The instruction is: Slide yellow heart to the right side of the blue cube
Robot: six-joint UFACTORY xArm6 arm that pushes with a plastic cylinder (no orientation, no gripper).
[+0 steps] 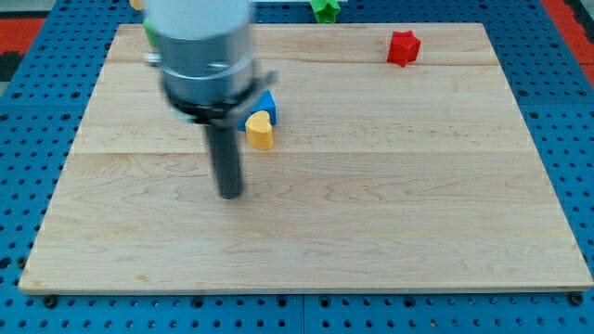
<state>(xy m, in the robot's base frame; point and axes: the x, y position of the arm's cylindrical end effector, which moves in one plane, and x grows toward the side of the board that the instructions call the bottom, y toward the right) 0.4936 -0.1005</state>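
Pale wooden bench [371, 213], light planks, sits on a blue perforated base [566, 121] w/ rows of holes.

Item 1: small yellow heart-shaped block [260, 130]. Location: upper-left part of the bench, just below and touching, or all but touching, the blue block. Lies to the view's right of the rod.

Item 2: small blue cube block [268, 102]. Location: directly above the yellow heart, partly hidden behind the arm's grey housing, so only its right portion shows.

Item 3: small red block [403, 47], irregular, roughly star-like shape. Location: near the view's top edge of the bench, right of centre, well apart from items 1 and 2.

Item 4: small green block [325, 8], shape unclear, cut off by the view's top edge. Location: off the bench, on the blue base.

Item 5: a second green piece [148, 35], a sliver only, poss. another block; mostly hidden behind the housing at the view's upper left.

Item 6: arm, grey cylindrical housing [200, 46], blurred, w/ straight dark rod below. My tip [229, 195] rests on the bench below and to the view's left of the yellow heart, near but apart from it, not touching any block.

Gripper: none fitted; rod only, so no open or closed state to record.
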